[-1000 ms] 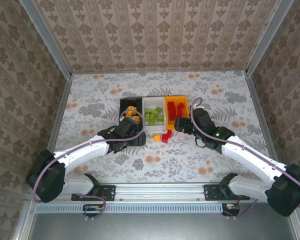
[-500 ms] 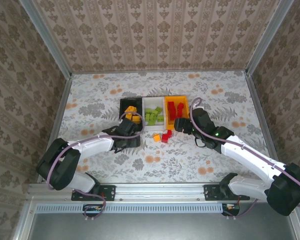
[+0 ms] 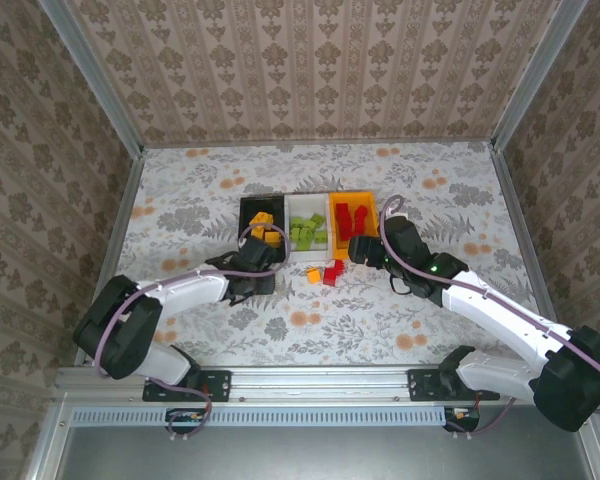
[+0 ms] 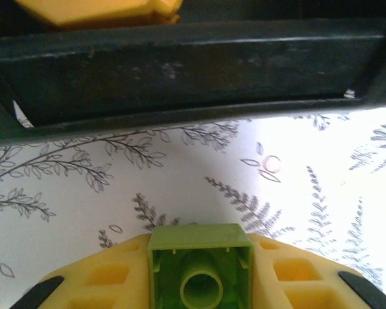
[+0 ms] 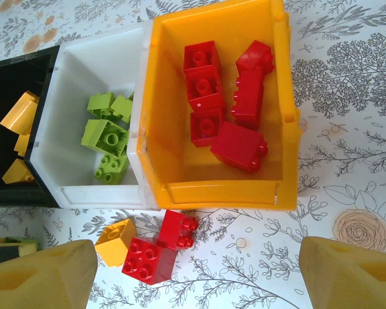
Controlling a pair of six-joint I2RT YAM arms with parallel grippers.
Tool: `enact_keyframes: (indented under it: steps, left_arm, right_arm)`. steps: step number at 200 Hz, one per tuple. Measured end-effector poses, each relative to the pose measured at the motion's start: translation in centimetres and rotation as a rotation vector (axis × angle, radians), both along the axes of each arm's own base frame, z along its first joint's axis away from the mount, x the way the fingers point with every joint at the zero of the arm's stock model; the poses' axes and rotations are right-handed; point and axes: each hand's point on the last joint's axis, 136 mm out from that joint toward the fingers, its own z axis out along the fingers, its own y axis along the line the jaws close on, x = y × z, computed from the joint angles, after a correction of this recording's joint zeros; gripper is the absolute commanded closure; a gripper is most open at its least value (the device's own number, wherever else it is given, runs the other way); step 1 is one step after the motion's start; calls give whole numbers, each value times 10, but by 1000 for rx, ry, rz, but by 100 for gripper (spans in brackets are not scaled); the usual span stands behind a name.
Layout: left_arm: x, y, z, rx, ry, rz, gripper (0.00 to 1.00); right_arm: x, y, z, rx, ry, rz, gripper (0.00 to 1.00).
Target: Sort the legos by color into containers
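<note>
Red legos [image 5: 222, 109] in orange bin [image 5: 212, 193]; green legos [image 5: 106, 135] in white bin [image 5: 93, 64].

Saw smooth, glossy plastic on the green lego [image 4: 199, 257], and matt yellow plastic on the fingers [image 4: 109, 278] of the left gripper [image 4: 199, 286]. Noted fine scuffs and a dull sheen on the black bin [image 4: 180, 71]. Found the orange bin [image 5: 212, 187] and red legos [image 5: 206, 84] shiny and smooth, the white bin [image 5: 77, 77] smooth, faintly translucent. Took the flower-printed table cover [image 3: 430, 180] for matt, cloth or paper not told apart. Made out brushed metal on the near rail [image 3: 320, 378].
</note>
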Motion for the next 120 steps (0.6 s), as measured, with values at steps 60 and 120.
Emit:
enact_keyframes:
  steps: [60, 120]
  left_arm:
    - [15, -56, 85, -129, -149, -103, 71]
    - [72, -120, 130, -163, -240, -176, 70]
  right_arm:
    - [0, 0, 1, 1, -2, -1, 17]
    - [-2, -7, -6, -8, 7, -15, 16]
